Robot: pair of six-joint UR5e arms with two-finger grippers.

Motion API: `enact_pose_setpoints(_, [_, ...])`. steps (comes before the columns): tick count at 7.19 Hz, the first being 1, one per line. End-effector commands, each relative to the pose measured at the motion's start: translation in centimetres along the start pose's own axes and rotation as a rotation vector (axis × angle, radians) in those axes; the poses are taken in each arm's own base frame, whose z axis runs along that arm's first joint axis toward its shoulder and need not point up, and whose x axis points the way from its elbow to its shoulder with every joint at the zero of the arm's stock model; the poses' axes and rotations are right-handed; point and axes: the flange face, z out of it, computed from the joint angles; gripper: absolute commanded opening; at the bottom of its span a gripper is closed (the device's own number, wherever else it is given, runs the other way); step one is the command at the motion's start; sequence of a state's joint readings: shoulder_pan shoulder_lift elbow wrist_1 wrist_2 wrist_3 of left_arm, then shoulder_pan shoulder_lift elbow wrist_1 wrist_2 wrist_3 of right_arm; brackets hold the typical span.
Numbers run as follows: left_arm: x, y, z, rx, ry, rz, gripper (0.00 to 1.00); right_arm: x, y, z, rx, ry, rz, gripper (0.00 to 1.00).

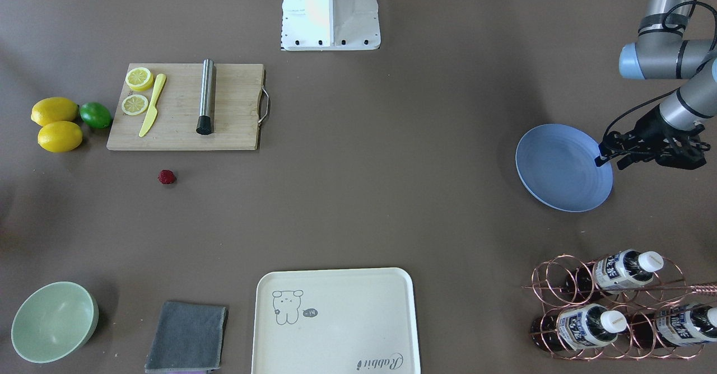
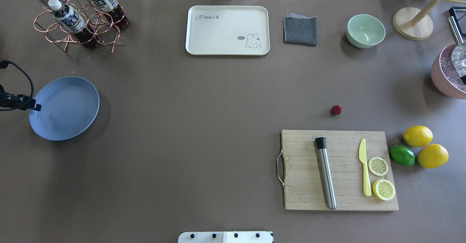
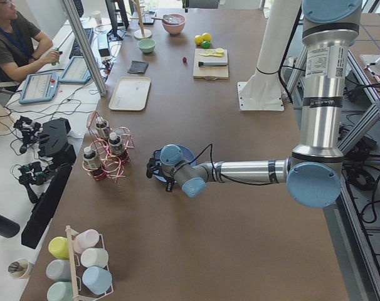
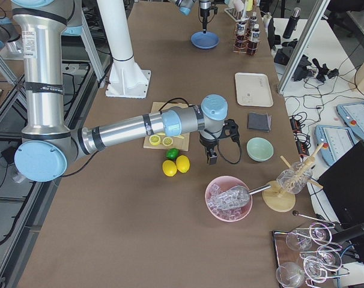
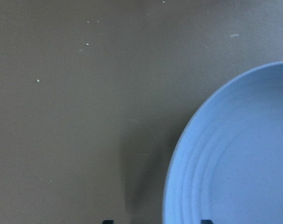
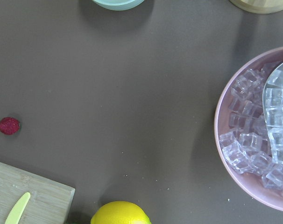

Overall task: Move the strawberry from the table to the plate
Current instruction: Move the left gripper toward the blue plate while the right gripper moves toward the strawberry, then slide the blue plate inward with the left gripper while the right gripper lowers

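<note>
The strawberry, small and dark red, lies on the bare table just beyond the cutting board, and sits at the left edge of the right wrist view. The pale blue plate holds nothing and stands far off at the table's other end. My left gripper is closing on the plate's outer rim, which is between its fingers. My right gripper hovers between the lemons and the pink bowl. It shows only in the exterior right view, and it is open.
A wooden cutting board carries a steel muddler, a yellow knife and lemon halves. Two lemons and a lime lie beside it. A pink ice bowl, green bowl, grey cloth, cream tray and bottle rack line the edges.
</note>
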State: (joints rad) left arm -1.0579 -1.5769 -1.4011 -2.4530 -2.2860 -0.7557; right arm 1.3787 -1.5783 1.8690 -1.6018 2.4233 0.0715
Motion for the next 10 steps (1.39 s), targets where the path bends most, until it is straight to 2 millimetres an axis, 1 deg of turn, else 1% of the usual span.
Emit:
enact_pose_setpoints(1, [0.5,0.5,0.6,-0.002,0.013,-0.012,0.00,-3.3,-1.6,1.5,-0.019,-0.015,0.030,1.00])
enact_pose_setpoints(2, [1.0,0.4,0.4,-0.001,0.021,-0.010,0.00,-4.4,-2.5,1.8,-0.021,-0.020,0.026,1.00])
enact_pose_setpoints(3, [2.3,0.3,-0.3,-0.011,0.050,0.002,0.00,-6.7,-3.9,2.4,-0.027,-0.028,0.028,1.00])
enact_pose_setpoints(4, [4.3,0.2,-1.4,-0.041,0.112,-0.026,0.00,-11.0,-5.7,3.3,-0.036,-0.046,0.074,1.00])
enact_pose_setpoints(5, [9.0,-2.2,-3.3,-0.008,0.168,-0.148,0.00,-15.3,-6.9,5.1,-0.061,-0.056,0.098,1.00])
enact_pose_setpoints(6, [12.5,-3.2,-4.7,0.007,0.211,-0.198,0.00,-18.3,-7.8,6.2,-0.058,-0.029,0.106,1.00])
enact_pose_setpoints(7, [15.5,-2.5,-4.9,-0.010,0.240,-0.221,0.00,-20.6,-8.1,7.6,-0.070,-0.020,0.100,1.00])
enact_pose_setpoints(8, [19.0,-2.6,-4.8,-0.023,0.271,-0.249,0.00,-22.3,-8.8,9.3,-0.079,0.001,0.093,1.00])
enact_pose_setpoints(9, [23.5,-3.4,-4.0,-0.012,0.286,-0.285,0.00,-23.7,-9.8,11.5,-0.057,0.011,0.099,1.00])
enact_pose_setpoints(10, [29.9,-3.1,-2.8,-0.032,0.260,-0.312,0.00,-23.2,-10.4,14.4,-0.025,-0.018,0.103,1.00])
